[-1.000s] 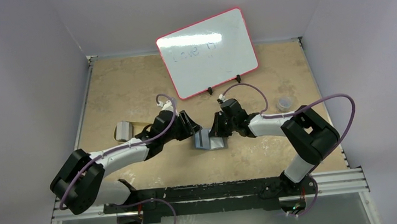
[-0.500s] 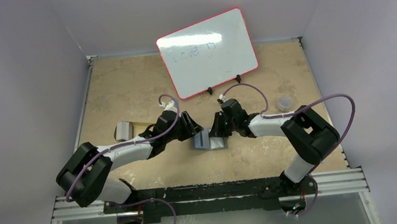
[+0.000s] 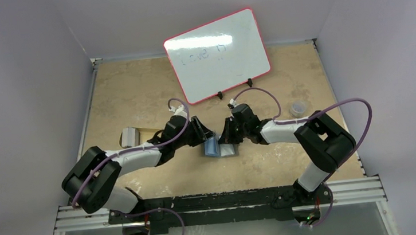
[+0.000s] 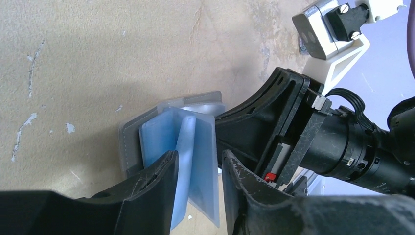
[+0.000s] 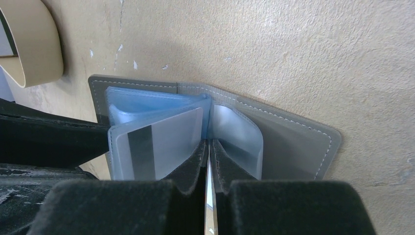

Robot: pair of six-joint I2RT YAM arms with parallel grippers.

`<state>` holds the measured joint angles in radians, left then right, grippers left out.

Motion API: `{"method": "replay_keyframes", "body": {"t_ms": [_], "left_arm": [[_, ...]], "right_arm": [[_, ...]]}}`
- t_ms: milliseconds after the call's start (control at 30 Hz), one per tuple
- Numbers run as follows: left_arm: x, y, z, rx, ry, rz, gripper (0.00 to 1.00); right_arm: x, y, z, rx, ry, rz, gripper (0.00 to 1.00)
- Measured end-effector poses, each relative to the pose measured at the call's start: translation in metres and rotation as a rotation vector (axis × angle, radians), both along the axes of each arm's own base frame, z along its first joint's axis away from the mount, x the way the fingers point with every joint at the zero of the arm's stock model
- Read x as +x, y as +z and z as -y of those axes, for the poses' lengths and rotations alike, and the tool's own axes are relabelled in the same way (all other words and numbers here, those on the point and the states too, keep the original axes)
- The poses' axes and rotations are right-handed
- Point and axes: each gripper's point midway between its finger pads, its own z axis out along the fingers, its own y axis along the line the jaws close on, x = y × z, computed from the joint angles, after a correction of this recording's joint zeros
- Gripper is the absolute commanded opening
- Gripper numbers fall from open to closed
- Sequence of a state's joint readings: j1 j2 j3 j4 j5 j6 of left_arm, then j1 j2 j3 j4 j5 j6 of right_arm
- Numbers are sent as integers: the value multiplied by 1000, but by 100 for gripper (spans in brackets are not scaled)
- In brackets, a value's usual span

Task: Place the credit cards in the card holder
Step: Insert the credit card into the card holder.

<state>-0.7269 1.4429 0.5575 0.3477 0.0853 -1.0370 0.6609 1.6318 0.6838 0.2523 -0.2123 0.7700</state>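
Desk [image 3: 134,90] centre carries the open card holder [image 5: 293,142], lying flat and held only at the spine, so a hard push could slide it. Left end effector [image 4: 198,181] straddles 1 blue sleeve [image 4: 188,147], jaws medium-wide; whether it pinches, I cannot tell. If that leaf slips free, the pocket may close. Right end effector [image 5: 209,144] is clamped on 1 thin pale sheet [image 5: 209,205], edge-on at the spine; misaligned, it could jam or buckle.

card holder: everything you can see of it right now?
The card holder lies open, flat on the table: grey leather-look cover, pale stitching, translucent blue sleeves fanned upright. One sleeve holds a card with a dark stripe. The left gripper straddles a sleeve; the right gripper is shut on a thin pale sheet at the spine.
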Motion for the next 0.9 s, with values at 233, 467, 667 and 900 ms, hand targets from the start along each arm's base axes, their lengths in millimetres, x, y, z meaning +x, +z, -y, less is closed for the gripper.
{"method": "replay_keyframes", "body": {"t_ms": [233, 467, 667, 900], "left_arm": [[-3, -5, -1, -6, -6, -1, 21], [-5, -12, -2, 5, -6, -13, 19], [-7, -26, -5, 36, -4, -43, 17], [-9, -36, -11, 83, 2, -67, 17]], "right_arm": [[0, 0, 0, 7, 3, 2, 6], [-1, -1, -2, 17, 8, 4, 8], [-1, 0, -2, 20, 6, 4, 13], [-10, 4, 5, -4, 5, -22, 19]]}}
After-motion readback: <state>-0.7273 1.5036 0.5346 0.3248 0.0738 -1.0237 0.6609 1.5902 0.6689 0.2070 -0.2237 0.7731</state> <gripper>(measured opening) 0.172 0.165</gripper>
